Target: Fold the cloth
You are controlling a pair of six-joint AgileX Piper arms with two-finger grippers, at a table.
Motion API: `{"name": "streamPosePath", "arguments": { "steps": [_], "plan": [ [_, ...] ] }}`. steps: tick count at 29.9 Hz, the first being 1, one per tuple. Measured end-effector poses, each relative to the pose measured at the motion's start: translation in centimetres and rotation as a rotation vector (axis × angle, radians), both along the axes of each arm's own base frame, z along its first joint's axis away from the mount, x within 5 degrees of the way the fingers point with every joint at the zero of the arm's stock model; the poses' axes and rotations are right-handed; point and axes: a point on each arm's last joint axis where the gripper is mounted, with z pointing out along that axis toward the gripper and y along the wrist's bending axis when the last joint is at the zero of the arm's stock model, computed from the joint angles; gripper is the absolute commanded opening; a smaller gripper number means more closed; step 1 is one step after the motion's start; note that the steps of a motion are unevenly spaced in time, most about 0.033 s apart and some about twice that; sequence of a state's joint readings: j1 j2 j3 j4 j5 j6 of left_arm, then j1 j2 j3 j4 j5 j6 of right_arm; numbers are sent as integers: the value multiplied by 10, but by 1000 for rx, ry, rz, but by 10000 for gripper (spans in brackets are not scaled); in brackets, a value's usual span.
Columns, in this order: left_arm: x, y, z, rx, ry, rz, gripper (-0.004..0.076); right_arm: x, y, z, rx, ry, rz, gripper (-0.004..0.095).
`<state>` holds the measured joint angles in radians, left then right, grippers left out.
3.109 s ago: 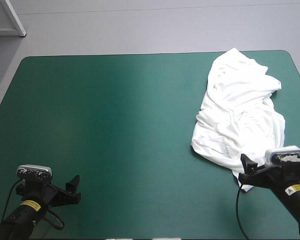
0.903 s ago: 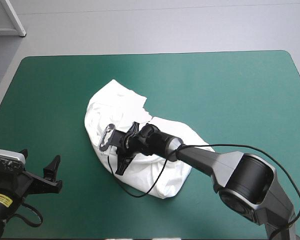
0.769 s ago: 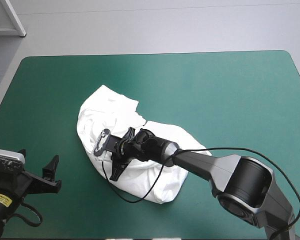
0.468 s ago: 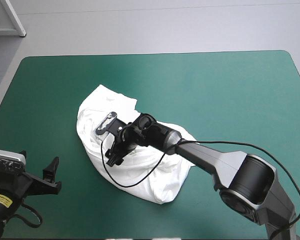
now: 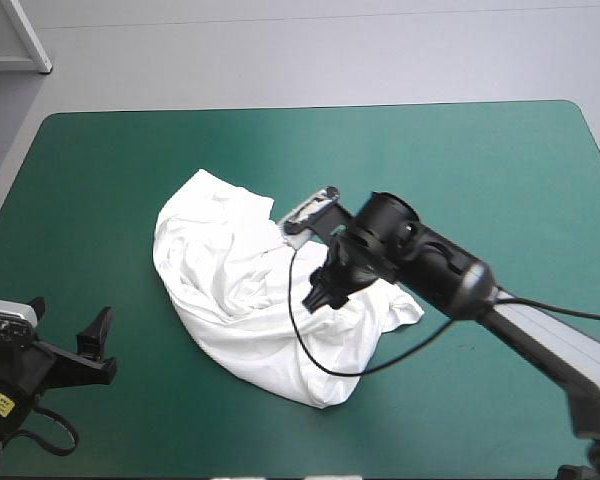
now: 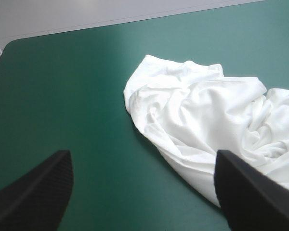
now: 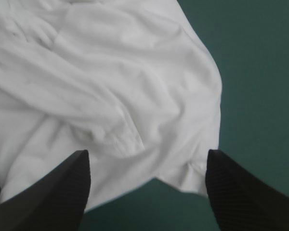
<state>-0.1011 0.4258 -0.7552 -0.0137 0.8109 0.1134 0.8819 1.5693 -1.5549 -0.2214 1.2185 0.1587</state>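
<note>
The white T-shirt (image 5: 242, 285) lies as a crumpled heap on the teal-green cover, a little left of the table's middle. My right gripper (image 5: 322, 296) hovers over the heap's right part, partly open, with nothing between its fingers. In the right wrist view the gripper (image 7: 145, 190) looks down on wrinkled cloth (image 7: 111, 91), whose edge runs just ahead of the fingers. My left gripper (image 5: 92, 348) stands open near the table's front left corner, apart from the shirt. In the left wrist view the gripper (image 6: 143, 192) is over bare cover, and the T-shirt (image 6: 197, 120) lies ahead of it toward the right finger.
Bare teal-green cover (image 5: 510, 190) stretches over the table's right half and along the far edge (image 5: 300, 108). More bare cover (image 5: 80, 220) lies left of the heap. A white frame (image 5: 25, 40) stands beyond the far left corner.
The shirt was dragged from the far right to left of the middle. The right gripper then let go, lifted and drew back to the right. The left gripper stayed open.
</note>
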Motion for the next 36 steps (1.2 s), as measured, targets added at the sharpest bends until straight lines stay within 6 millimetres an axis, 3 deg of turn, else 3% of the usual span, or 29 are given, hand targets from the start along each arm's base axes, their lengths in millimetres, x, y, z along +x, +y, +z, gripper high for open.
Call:
{"name": "streamPosePath", "arguments": {
  "steps": [7, 11, 19, 24, 30, 36],
  "plan": [
    [16, -3, -10, -4, 131, -2, 584, -64, -78, 6, 94, 24, -173, 629],
    [30, -5, -14, -17, 189, -7, 584, -88, -106, 2, 134, 31, -223, 629],
    [88, -10, -3, -17, 269, 6, 584, -96, -115, -26, 85, 90, -253, 629],
    [151, -11, -2, 0, 358, 39, 584, -98, -117, -48, 46, 128, -279, 629],
    [223, 8, -25, -100, 450, 92, 584, -100, -115, -60, 64, 148, -277, 629],
    [281, 23, -71, -223, 532, 97, 584, -99, -114, -61, 79, 142, -275, 629]
  ]
}}
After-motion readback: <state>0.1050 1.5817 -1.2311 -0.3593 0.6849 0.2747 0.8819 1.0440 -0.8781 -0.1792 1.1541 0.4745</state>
